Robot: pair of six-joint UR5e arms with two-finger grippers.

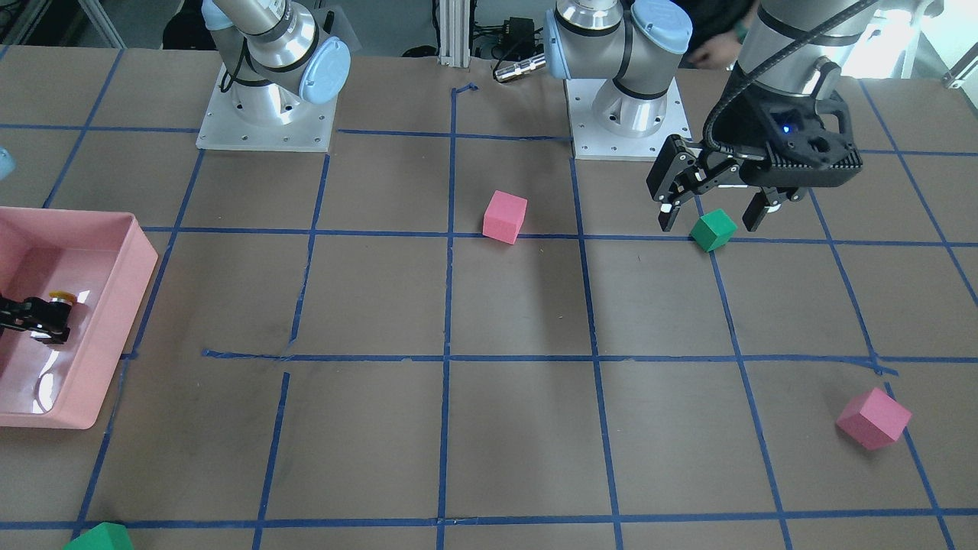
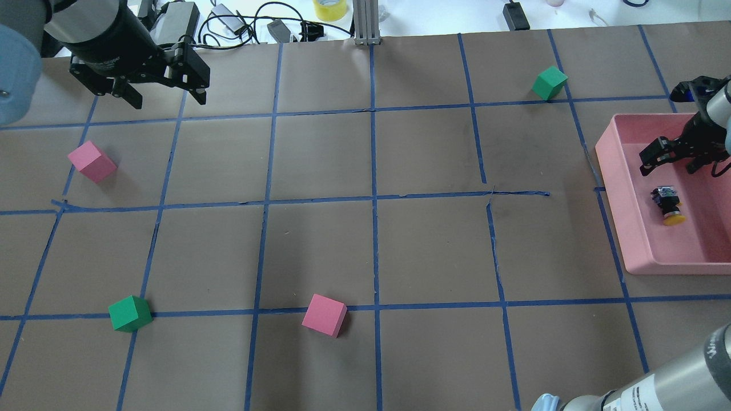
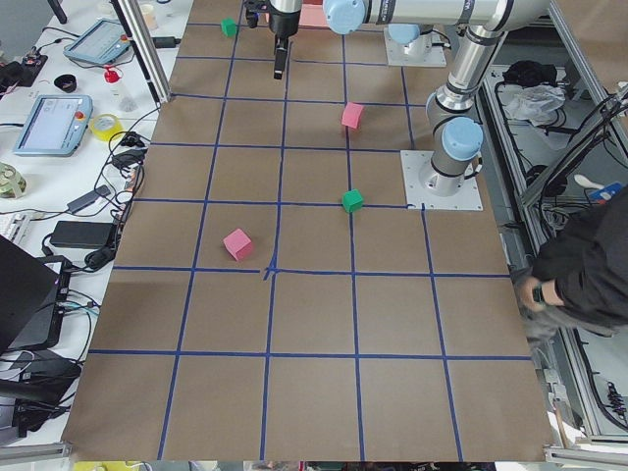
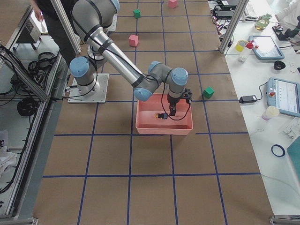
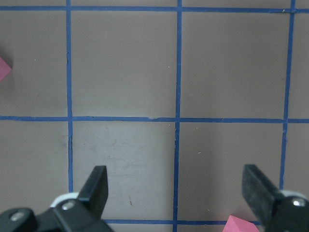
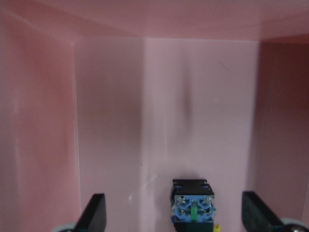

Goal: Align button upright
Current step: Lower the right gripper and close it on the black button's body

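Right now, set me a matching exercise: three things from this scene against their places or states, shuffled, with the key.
Things:
1. button
2. left pincer
3. right pincer

Places or states:
A. open, over the pink tray
B. lying on its side inside the tray
C. open, over the taped table, far from the tray

Pairs: 1-B, 2-C, 3-A.

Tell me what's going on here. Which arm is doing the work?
The right gripper hangs open over the pink bin, just above the button. The button lies on its side on the bin floor, with its yellow cap pointing away from the gripper. It is not gripped and not yet upright. The left gripper is open and empty above the table, taking no part.
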